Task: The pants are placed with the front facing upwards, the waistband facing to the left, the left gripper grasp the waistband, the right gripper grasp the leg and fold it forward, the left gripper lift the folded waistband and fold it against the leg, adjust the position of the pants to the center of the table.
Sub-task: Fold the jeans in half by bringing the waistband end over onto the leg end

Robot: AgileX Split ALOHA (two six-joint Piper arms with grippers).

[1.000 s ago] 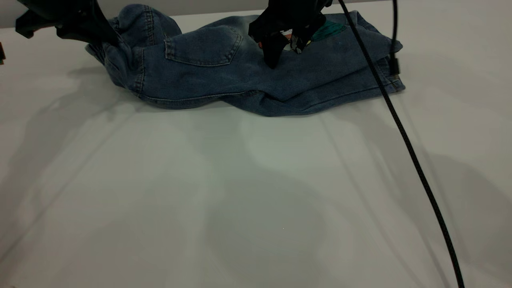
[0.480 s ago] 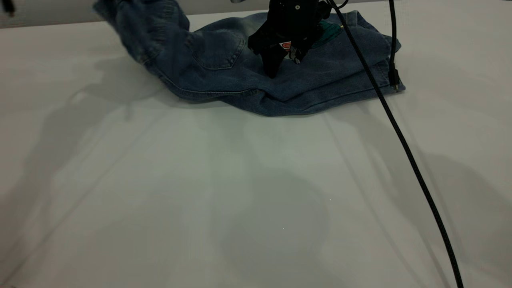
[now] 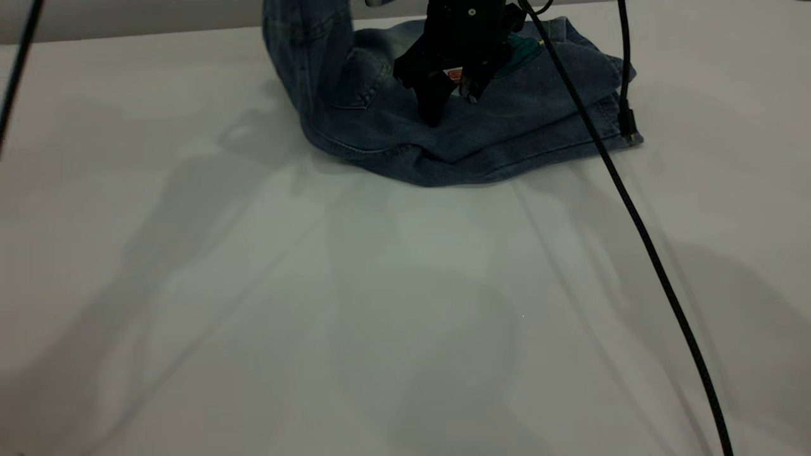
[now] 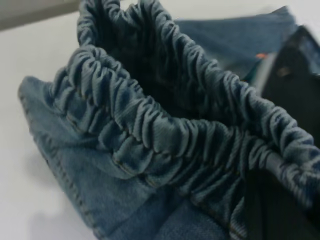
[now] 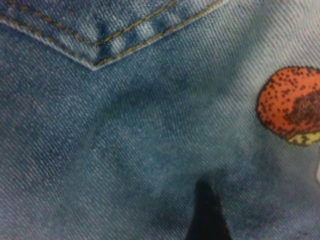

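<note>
Denim of the pants lies at the table's far edge, waist end hoisted upright. The left gripper pinches the waistband. The right gripper presses on the folded legs beside the patch, its opening hidden. Carry the band over in an arc, keeping layers aligned. Count: 1 pants, 2 grippers visible, 3 cables.

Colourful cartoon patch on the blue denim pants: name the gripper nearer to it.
Right. The broad black right gripper sits over the colourful cartoon patch; the slim black left gripper holds the ruched waistband aloft, farther off.
</note>
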